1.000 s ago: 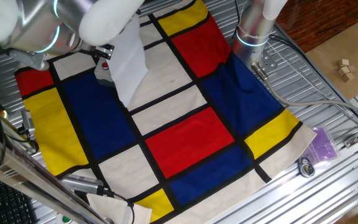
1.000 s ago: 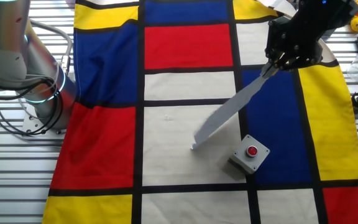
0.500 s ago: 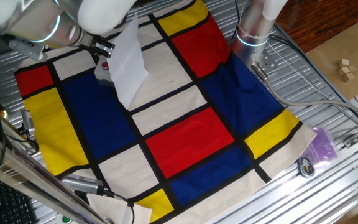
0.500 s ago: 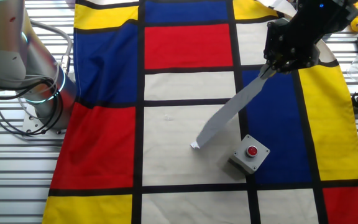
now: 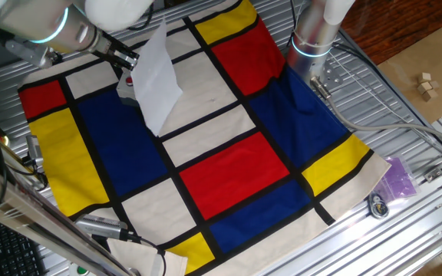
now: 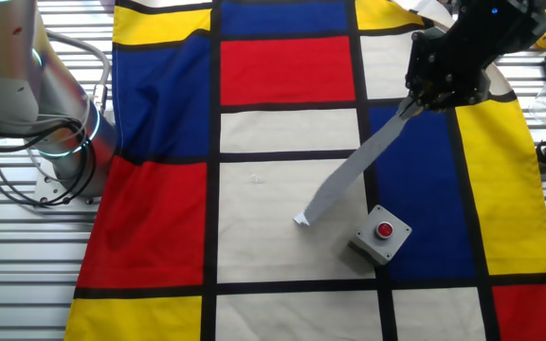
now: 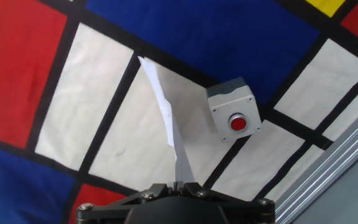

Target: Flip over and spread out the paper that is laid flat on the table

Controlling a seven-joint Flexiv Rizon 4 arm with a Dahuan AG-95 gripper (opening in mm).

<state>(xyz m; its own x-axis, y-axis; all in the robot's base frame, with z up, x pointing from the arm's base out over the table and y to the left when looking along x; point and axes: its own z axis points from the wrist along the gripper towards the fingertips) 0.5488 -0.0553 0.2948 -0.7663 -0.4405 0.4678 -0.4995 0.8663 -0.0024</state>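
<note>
Paper (image 5: 156, 80): one fixed view shows sheet lifted, hanging below pincer (image 5: 129, 60), clear of bench (image 5: 405, 130) cloth or nearly so. Step in hand, by judgement: mid-flip, sheet carried aloft.

Other fixed view: pincer (image 6: 417, 102) pinched shut on paper's top edge; free corner dangles low, away from pincer, over cream panel. Red-button box (image 6: 381, 232) just beside hanging corner, likely snag.

Hand view: paper edge-on, running out from pincer; button box right of it. Next move calls for swinging over, laying flat clear of box.

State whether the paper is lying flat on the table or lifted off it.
Lifted. The paper hangs from the gripper, which pinches its top edge; only its lower corner nears the cloth beside the button box.
</note>
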